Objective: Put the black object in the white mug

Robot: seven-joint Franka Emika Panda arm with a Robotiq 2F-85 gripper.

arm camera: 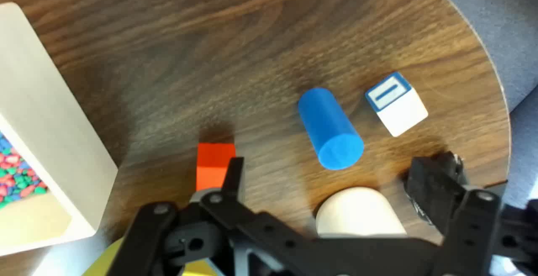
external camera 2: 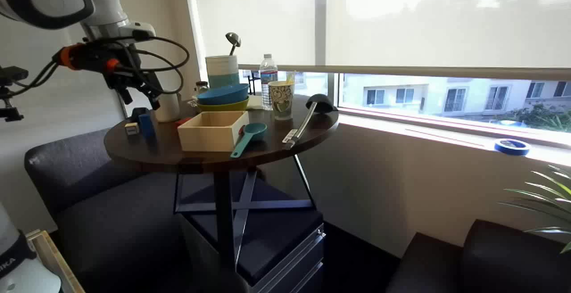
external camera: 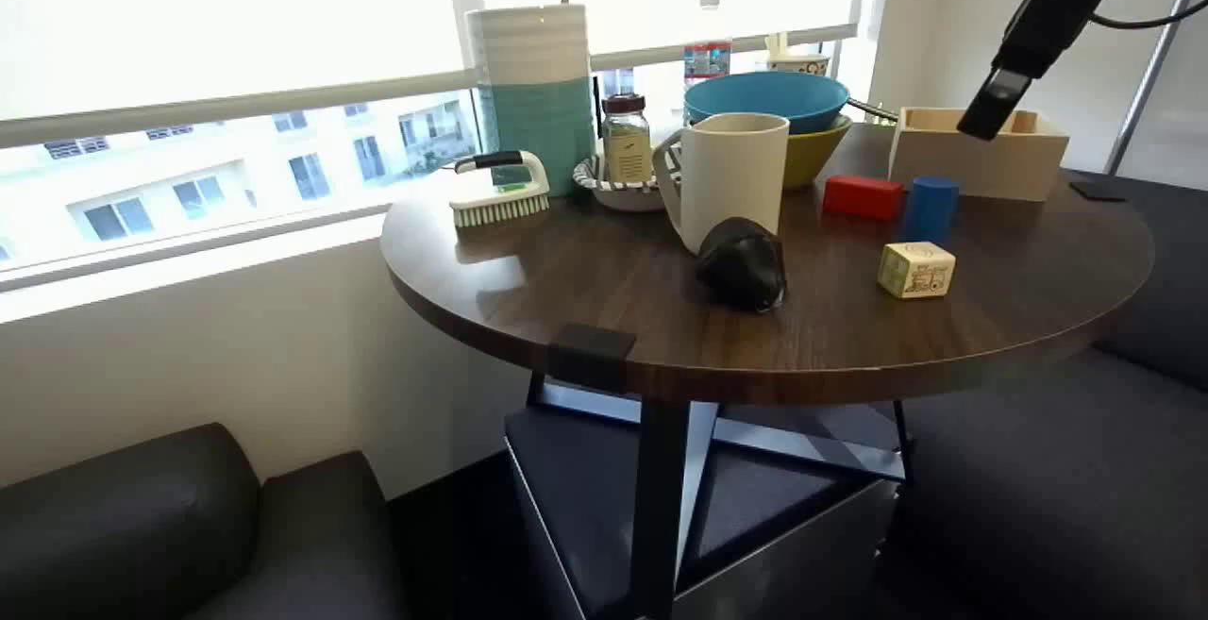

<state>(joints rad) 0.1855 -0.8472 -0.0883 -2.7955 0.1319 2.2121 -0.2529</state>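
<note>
The black object is a rounded lump lying on the table beside the white mug. It also shows in the other views, partly hidden behind a finger in the wrist view. The mug stands upright with its handle to one side; its body shows in the wrist view and in an exterior view. My gripper is open and empty, with its fingers wide apart above the table. It shows in both exterior views, touching nothing.
A blue cylinder, a letter block and a red block stand near the mug. A wooden box, stacked bowls, a bottle, a cup and a brush are also on the table.
</note>
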